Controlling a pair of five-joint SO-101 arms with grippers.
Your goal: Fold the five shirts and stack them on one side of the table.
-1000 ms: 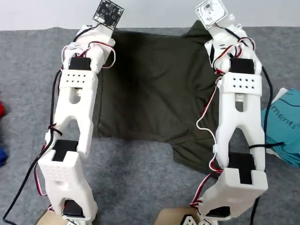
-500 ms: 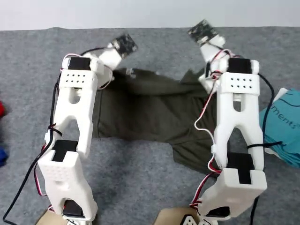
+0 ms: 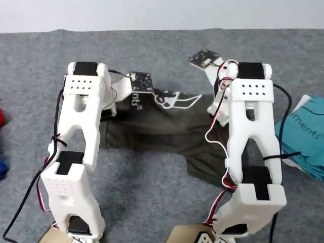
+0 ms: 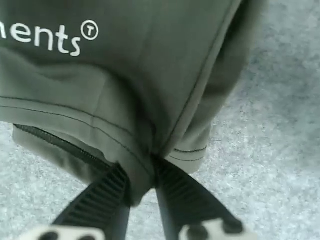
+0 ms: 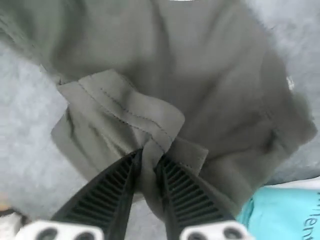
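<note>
A dark olive shirt (image 3: 167, 124) lies mid-table on grey cloth, its far half lifted and folded toward the near side, white print showing on top. My left gripper (image 4: 141, 180) is shut on a bunched hem of the olive shirt (image 4: 150, 75). My right gripper (image 5: 147, 167) is shut on a folded edge of the same shirt (image 5: 165, 75). In the high view both arms hold the shirt's far edge above its middle, the left gripper (image 3: 132, 91) near the print, the right gripper (image 3: 216, 93) at the opposite corner. A teal shirt (image 3: 306, 136) lies at the right edge.
Grey fabric covers the table (image 3: 152, 187). A red object (image 3: 2, 119) and a blue object (image 3: 2, 167) sit at the left edge. The teal shirt (image 5: 280, 215) lies close beside the olive one. Open table surface extends along the far side.
Both grippers have pulled the shirt's far edge toward the near side, folding it over itself. The white print has come into sight on the upturned layer.
</note>
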